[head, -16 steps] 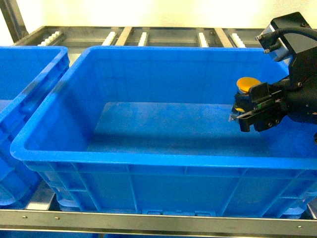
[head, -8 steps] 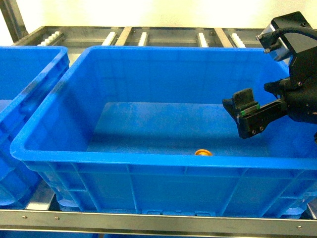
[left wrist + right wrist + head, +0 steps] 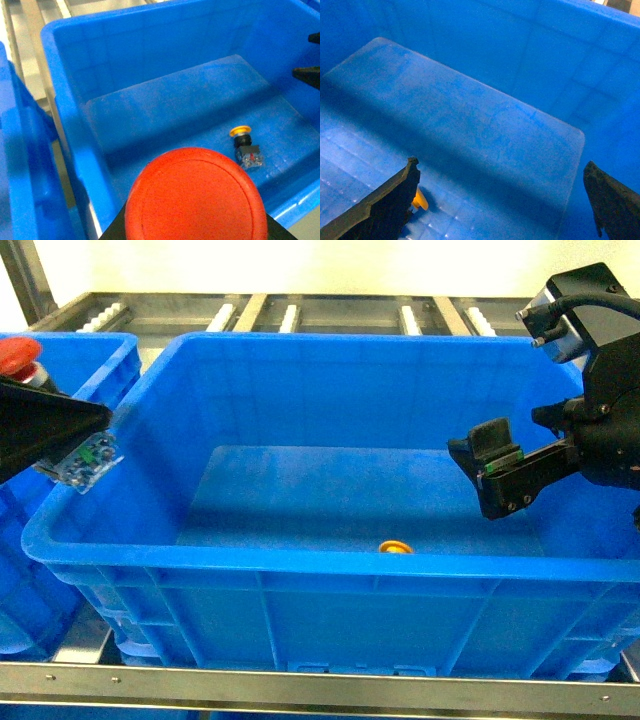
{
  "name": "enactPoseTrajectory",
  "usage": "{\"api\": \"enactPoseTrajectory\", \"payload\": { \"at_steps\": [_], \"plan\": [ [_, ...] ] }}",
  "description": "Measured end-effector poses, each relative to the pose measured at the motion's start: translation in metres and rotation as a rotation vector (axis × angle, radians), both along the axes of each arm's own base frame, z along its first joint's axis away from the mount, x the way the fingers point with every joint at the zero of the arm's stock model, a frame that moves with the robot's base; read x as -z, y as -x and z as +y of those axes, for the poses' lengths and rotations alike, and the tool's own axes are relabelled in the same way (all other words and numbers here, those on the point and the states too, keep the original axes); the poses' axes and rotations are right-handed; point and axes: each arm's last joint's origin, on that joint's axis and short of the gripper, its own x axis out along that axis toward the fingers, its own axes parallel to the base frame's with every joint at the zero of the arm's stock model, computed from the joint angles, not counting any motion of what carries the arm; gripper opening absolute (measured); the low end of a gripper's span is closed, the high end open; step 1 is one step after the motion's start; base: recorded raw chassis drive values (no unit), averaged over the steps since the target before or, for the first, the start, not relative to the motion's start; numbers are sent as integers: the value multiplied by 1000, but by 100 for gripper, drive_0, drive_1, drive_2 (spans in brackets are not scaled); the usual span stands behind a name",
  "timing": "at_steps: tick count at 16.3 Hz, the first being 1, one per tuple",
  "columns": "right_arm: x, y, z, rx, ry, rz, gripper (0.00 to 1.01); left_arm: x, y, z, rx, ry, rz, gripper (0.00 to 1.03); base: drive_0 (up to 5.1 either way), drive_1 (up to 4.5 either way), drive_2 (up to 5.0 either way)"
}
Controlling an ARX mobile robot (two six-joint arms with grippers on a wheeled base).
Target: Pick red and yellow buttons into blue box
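Right tool [image 3: 487, 472] gapes wide above yellow button [image 3: 244, 145] in blue box [image 3: 300, 565]; left tool [image 3: 60, 445] holds red button [image 3: 194, 202].

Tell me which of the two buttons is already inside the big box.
The yellow button: it lies on the floor of the blue box. The red button is held in the left gripper, above the box's left rim.

The yellow button [image 3: 244, 145] lies tipped on the flat floor of the blue box [image 3: 300, 565], near the front wall — round yellow cap, dark blocky base. The red button [image 3: 194, 202] is up at the box's left rim, its broad red cap facing upward, off the floor.
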Motion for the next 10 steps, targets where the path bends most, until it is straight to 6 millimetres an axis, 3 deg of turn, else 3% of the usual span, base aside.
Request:
{"api": "enactPoseTrajectory", "payload": {
  "at_steps": [2,4,7,10],
  "plan": [
    [0,0,0,1,0,-1,98,-6,-15,-16,43,11,14,23,0,0,0],
    [0,0,0,1,0,0,98,-2,-24,-20,47,15,62,23,0,0,0],
    [0,0,0,1,0,0,98,23,-55,-19,-8,38,182,23,0,0,0],
    [0,0,0,0,0,0,98,26,-67,-32,24,53,211,23,0,0,0]
  ]
}}
